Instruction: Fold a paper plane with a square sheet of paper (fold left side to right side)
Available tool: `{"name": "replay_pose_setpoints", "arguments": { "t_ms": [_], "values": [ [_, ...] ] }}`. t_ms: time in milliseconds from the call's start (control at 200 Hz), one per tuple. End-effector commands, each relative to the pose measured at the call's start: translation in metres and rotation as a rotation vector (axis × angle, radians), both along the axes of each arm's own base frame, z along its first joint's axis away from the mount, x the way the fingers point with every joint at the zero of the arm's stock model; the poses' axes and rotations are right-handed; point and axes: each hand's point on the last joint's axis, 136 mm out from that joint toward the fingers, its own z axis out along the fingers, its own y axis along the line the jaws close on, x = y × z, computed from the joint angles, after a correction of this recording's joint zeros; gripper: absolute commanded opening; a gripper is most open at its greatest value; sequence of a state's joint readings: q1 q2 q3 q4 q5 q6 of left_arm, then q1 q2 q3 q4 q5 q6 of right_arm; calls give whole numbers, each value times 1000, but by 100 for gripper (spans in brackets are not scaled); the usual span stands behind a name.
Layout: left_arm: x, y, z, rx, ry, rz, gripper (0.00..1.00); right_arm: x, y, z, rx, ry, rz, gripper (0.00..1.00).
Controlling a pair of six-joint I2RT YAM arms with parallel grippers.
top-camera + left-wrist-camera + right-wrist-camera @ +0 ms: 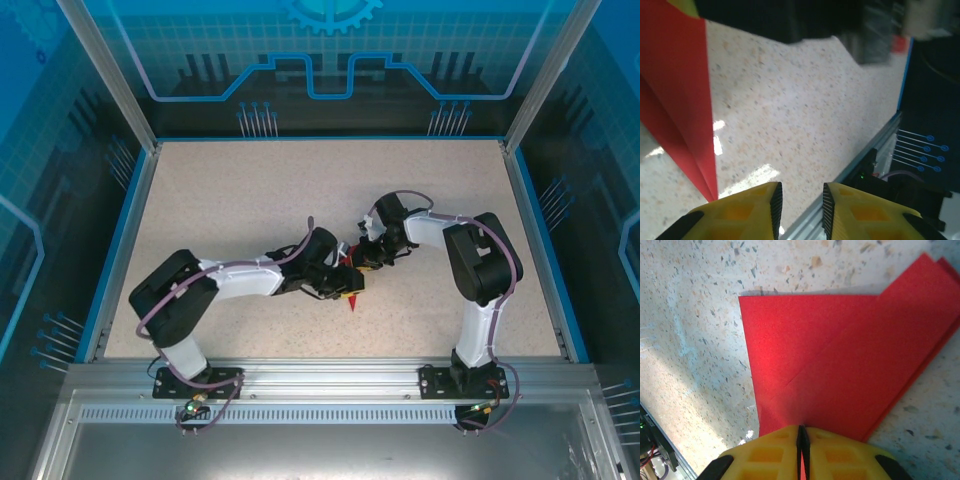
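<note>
The paper plane (840, 365), a creased, matte red dart, lies mid-table on the speckled beige table (250, 200), mostly hidden from above by both wrists. The right gripper (801, 440) pinches its edge between closed yellow fingers. The left gripper (801, 200), narrowly parted and empty, sits beside its tip.

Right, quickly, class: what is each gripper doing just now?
Left gripper: open, holding nothing.
Right gripper: closed on the paper plane.

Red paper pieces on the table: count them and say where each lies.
1. The folded paper plane lies near the middle of the table, with the right gripper shut on its edge. Other pieces could be hidden from these views.
</note>
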State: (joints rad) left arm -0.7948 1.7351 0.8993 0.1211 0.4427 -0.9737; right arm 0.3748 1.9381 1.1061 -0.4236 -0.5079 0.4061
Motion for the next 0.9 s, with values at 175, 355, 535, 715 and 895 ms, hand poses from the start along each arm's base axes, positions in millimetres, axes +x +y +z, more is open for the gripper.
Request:
{"name": "replay_pose_setpoints", "arguments": {
  "t_ms": [175, 355, 535, 715, 895],
  "values": [
    [2, -14, -28, 30, 54, -66, 30, -14, -12, -27, -103, 52, 11, 13],
    [-3, -5, -49, 86, 90, -53, 30, -14, -12, -27, -105, 52, 11, 13],
    [-13, 3, -64, 102, 124, -38, 29, -14, -13, -28, -110, 54, 12, 13],
    [-27, 4, -70, 109, 146, -61, 29, -14, -13, -30, -112, 59, 13, 13],
    [-43, 12, -77, 131, 167, -61, 29, -14, -14, -29, -119, 59, 14, 13]
  ]
}}
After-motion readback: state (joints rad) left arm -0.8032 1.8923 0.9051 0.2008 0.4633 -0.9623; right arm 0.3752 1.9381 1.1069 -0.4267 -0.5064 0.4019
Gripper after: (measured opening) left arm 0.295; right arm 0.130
